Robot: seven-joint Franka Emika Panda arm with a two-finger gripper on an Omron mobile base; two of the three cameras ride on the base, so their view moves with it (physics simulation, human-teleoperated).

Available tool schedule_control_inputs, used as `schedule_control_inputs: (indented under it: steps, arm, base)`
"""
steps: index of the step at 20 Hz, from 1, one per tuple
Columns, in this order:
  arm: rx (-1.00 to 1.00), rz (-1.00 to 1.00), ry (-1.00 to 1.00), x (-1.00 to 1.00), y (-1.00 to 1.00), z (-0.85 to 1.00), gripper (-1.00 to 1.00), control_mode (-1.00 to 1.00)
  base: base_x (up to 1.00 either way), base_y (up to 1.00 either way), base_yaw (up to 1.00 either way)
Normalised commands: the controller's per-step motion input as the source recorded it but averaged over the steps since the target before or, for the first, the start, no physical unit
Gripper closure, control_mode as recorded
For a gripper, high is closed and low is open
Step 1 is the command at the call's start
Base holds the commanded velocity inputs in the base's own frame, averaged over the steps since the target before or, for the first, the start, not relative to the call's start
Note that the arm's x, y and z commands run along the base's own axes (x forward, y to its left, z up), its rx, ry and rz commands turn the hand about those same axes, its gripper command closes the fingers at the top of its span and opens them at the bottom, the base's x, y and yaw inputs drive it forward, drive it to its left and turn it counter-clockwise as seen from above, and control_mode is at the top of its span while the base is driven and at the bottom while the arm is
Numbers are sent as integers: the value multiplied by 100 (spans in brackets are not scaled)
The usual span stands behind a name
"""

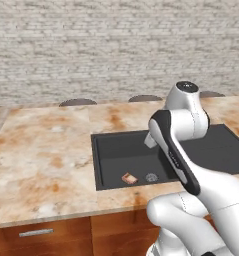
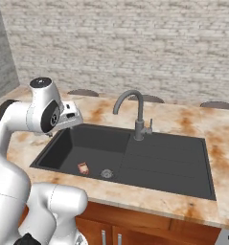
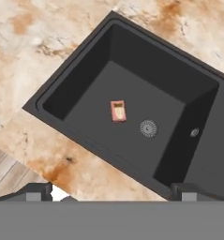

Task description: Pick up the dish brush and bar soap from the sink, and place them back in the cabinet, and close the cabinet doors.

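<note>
The bar soap (image 3: 118,111), a small pinkish-red block with a lighter face, lies flat on the floor of the dark sink (image 3: 80,79), left of the round drain (image 3: 148,128). It also shows at the basin's front, as the soap (image 1: 129,178) (image 2: 83,168). My gripper (image 3: 111,191) hangs high above the sink's near-left rim, looking down into the basin. It is open, its fingertips (image 3: 38,190) wide apart with nothing between them. The hand (image 2: 69,116) sits over the sink's left edge (image 2: 51,153). The dish brush, the cabinet and the cabinet doors are out of view.
A grey gooseneck faucet (image 2: 135,112) rises behind the basin, with the flat drainboard (image 2: 168,162) to its right. Tan marble counter (image 1: 41,150) surrounds the sink. Stool tops (image 1: 77,102) and a brick wall lie beyond it. Wooden drawers (image 1: 36,233) sit below.
</note>
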Motion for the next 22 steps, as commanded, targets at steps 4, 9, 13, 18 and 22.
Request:
schedule_control_inputs:
  steps: [4,9,13,18,22]
  arm:
    - [0,5,0,23,0,-39,-100,-100]
    - [0,4,0,21,0,-41,-100,-100]
    - [0,4,0,23,0,-41,-100,-100]
    - [0,4,0,20,0,-43,-100,-100]
    - [0,3,0,21,0,-38,-100,-100]
  base:
    - [0,0,0]
    - [0,0,0]
    - [0,0,0]
    - [0,0,0]
    - [0,0,0]
